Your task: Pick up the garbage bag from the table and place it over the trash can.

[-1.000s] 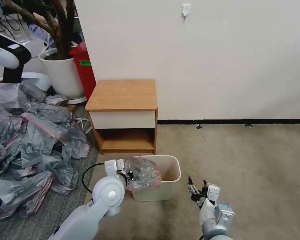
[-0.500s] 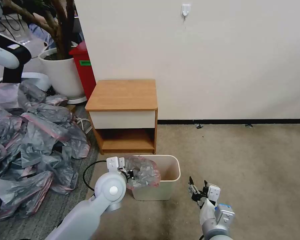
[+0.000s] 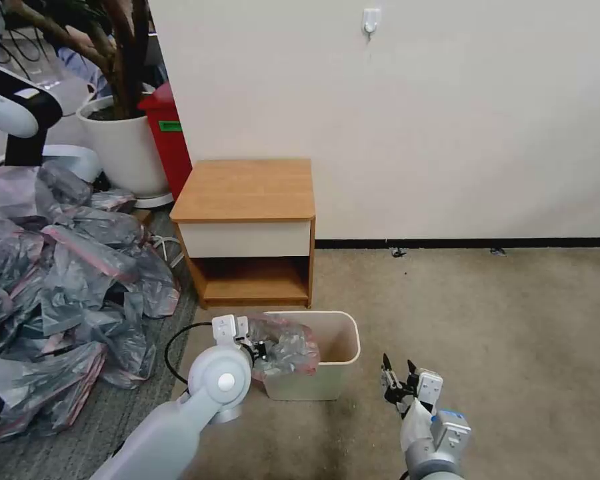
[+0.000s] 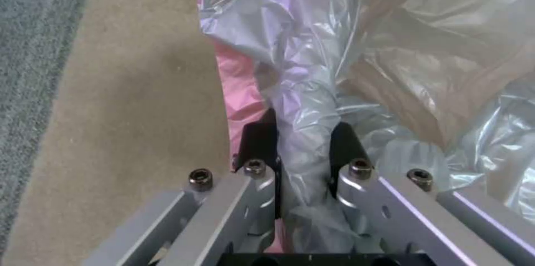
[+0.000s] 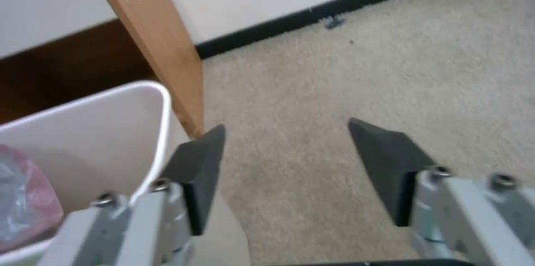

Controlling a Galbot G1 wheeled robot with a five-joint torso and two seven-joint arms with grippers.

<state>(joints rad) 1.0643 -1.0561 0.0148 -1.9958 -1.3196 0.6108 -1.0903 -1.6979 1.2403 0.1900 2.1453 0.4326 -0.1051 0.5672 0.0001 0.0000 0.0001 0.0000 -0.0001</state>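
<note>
The garbage bag is pinched by the left gripper over the trash can, beside which the right gripper is held spread.

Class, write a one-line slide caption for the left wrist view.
Left gripper shut on a fold of the grey, pink-banded garbage bag, above beige carpet.

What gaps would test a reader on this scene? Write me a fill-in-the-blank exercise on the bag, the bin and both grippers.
1. The left gripper is shut on the ____, a crinkly grey plastic thing with a pink band.
2. The garbage bag hangs bunched over the left end of the cream ____.
3. The right gripper, beside the trash can above the carpet, has its fingers ____.
4. The top of the table is ____.

Missing words: garbage bag; trash can; open; bare
</note>
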